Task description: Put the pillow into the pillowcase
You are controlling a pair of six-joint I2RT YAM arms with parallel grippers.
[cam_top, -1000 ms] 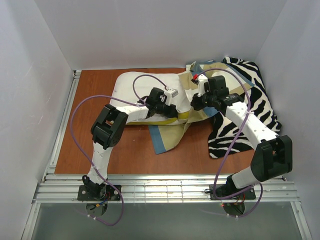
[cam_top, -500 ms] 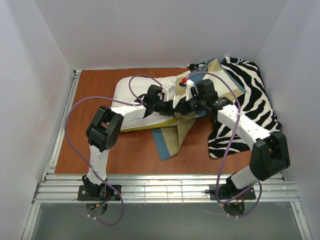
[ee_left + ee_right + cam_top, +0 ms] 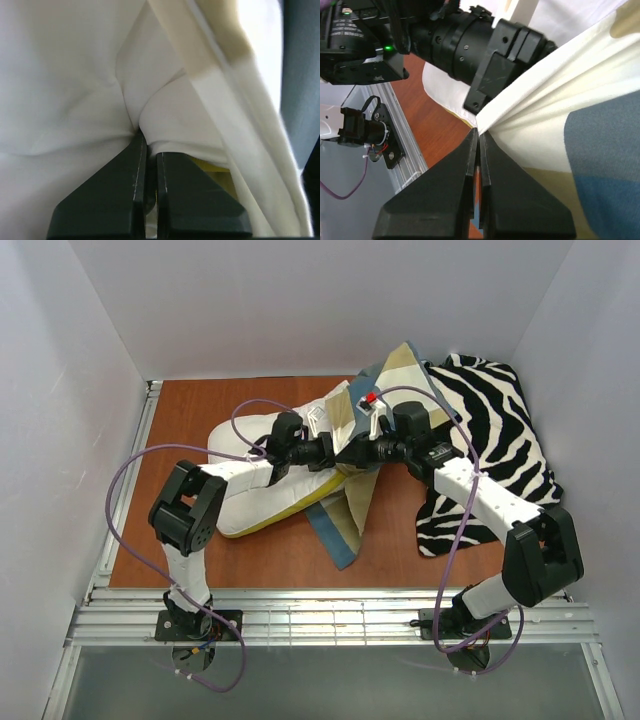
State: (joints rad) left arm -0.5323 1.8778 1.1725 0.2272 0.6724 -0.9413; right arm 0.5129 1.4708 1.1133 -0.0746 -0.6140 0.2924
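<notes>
Two pincers meet mid-table (image 3: 190,410). Pillow (image 3: 250,505) lies left-centre, yellow edge on near side. Left pincer (image 3: 148,145) clenched on fold of white pillow fabric at right end. Just beside it, right pincer (image 3: 478,134) clamped on cream edge of pillowcase (image 3: 342,520), which drapes over pillow end. Zebra cloth (image 3: 500,440) far right.

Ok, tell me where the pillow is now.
In the top view the pillow lies left of centre, pinched by the left gripper, its right end against the pillowcase.

Top cam: high, rear, looks down on table (image 3: 190,410). Wrist cams: v. close, left on pillow, right on pillowcase (image 3: 590,150).
</notes>
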